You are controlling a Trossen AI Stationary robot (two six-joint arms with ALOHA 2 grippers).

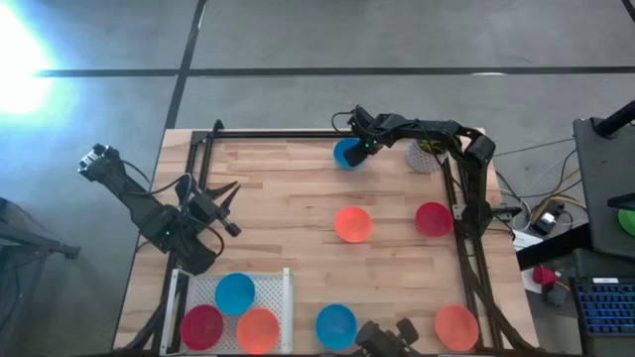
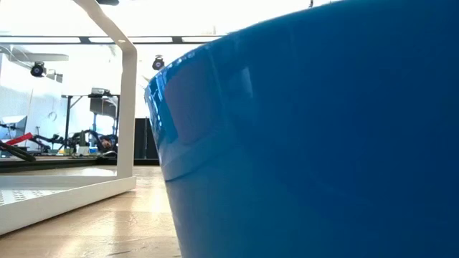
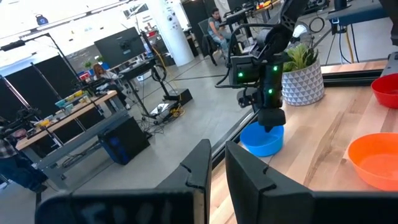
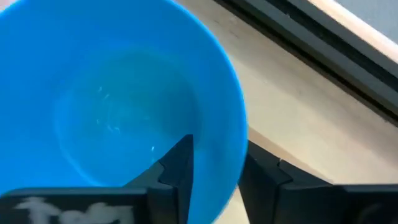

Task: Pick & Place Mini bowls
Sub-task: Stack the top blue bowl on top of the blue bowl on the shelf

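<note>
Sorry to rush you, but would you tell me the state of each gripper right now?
Left gripper: empty, fingers slightly apart, waiting at the table's left edge.
Right gripper: fingers astride the rim of the blue bowl, whether clamped cannot be told.

Grey concrete floor (image 1: 298,40) with dark seams, glare patch (image 1: 15,69), cluttered workshop desks (image 3: 74,112) — black monitor (image 3: 118,46)

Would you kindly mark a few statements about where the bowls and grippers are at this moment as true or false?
1. The white tray holds three bowls. True.
2. The right gripper straddles the rim of a blue bowl at the table's far edge. True.
3. The left gripper holds a red bowl. False: it holds nothing.
4. The potted plant stands in the tray. False: it stands at the far right corner.
</note>
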